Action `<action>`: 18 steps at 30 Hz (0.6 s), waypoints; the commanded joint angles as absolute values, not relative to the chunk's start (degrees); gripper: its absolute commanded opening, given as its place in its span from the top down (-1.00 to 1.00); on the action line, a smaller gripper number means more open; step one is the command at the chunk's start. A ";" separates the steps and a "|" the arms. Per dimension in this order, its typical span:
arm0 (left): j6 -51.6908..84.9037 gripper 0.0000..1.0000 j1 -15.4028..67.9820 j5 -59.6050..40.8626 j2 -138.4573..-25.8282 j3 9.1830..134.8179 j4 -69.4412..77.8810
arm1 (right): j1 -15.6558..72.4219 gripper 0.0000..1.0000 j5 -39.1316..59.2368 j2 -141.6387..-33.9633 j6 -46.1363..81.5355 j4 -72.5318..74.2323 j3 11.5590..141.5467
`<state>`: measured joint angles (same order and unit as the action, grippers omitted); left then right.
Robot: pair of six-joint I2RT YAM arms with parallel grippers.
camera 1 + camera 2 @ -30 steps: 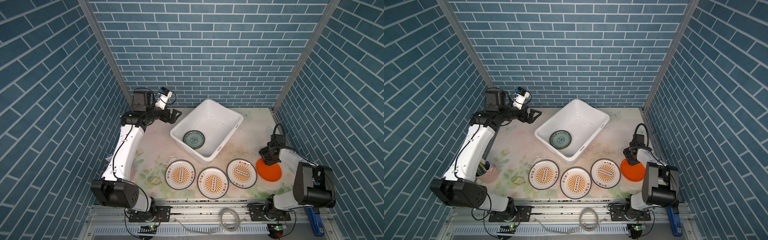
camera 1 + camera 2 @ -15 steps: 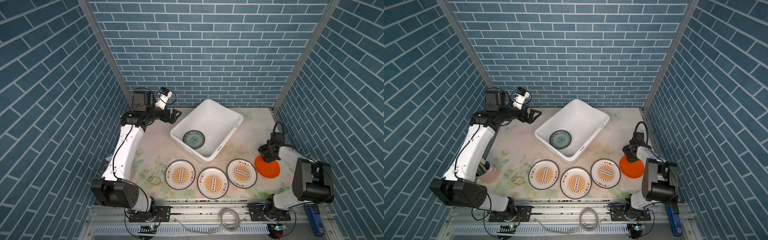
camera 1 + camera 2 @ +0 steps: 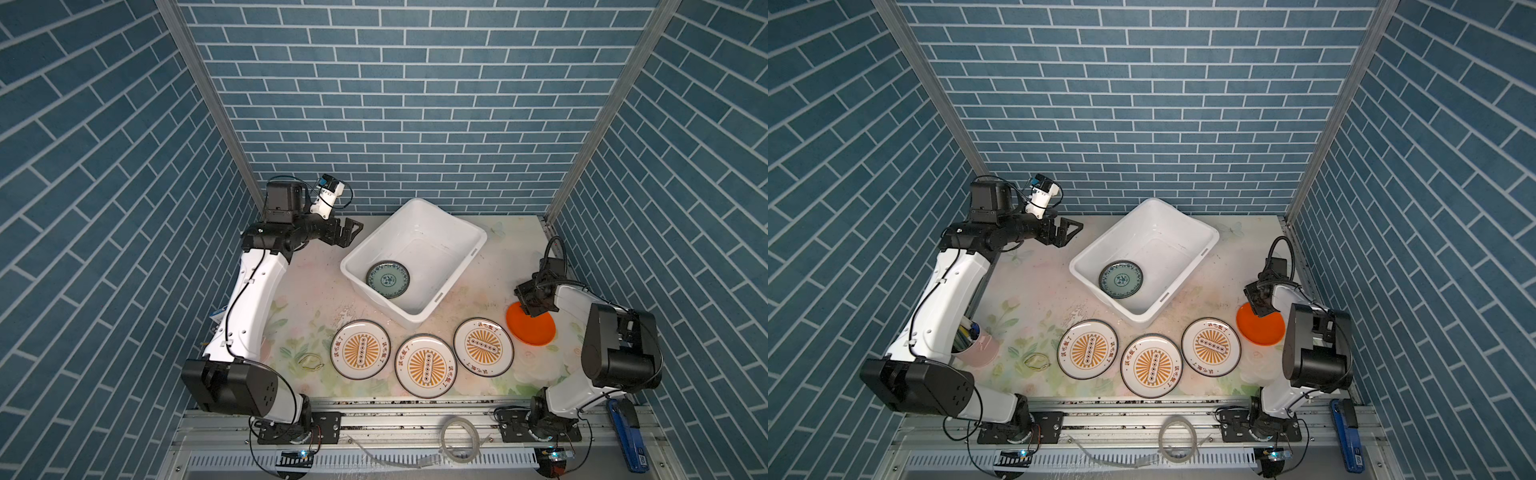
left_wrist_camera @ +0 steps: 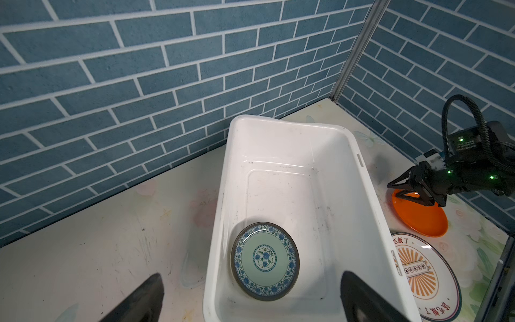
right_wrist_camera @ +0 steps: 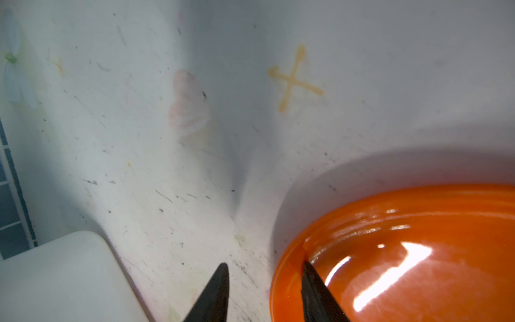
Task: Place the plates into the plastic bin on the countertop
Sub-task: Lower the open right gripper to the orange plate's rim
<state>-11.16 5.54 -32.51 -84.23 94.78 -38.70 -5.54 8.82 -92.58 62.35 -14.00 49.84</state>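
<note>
1. The right gripper (image 5: 264, 290) straddles the rim of the orange plate (image 3: 534, 330), one finger inside the dish and one outside on the countertop (image 3: 316, 291); the jaws stand partly apart, and whether they have bitten yet is hard to tell from the wrist view.
2. The orange plate lies right of the plastic bin (image 3: 453, 226), well apart from it. The teal-patterned plate (image 3: 387, 279) sits inside the bin, at its near end.
3. Three sunburst plates lie in a row just in front of the bin: one (image 3: 360, 350), the next (image 3: 426, 365), the last (image 3: 483, 341).
4. The left gripper (image 3: 351, 232) hangs wide open and empty, just left of the bin.
5. To do this well: close firmly on the rim, lift before travelling so the plate clears the bin's wall, and keep it level, since a glossy plate held by its edge may swing or slip.
</note>
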 commanded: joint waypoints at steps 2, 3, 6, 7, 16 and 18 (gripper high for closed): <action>-11.34 -0.99 5.80 -32.34 -83.39 95.03 -37.96 | -4.86 0.15 9.75 -94.36 64.42 -12.08 52.33; -11.34 -0.99 5.80 -32.34 -83.47 95.18 -37.89 | -4.78 0.14 9.92 -94.73 64.38 -11.63 52.78; -11.41 -0.99 5.78 -32.39 -83.53 95.33 -37.85 | -4.66 0.15 10.28 -95.60 64.07 -11.71 54.43; -11.34 -0.99 5.80 -32.41 -83.53 95.36 -37.84 | -4.66 0.14 10.37 -95.81 64.02 -11.54 54.85; -11.43 -0.99 5.80 -32.26 -82.80 94.58 -38.01 | -4.93 0.01 8.22 -90.98 62.40 -13.45 54.46; -11.63 -0.99 5.80 -32.26 -82.66 94.44 -38.36 | -5.09 0.00 7.27 -88.24 60.82 -14.73 54.29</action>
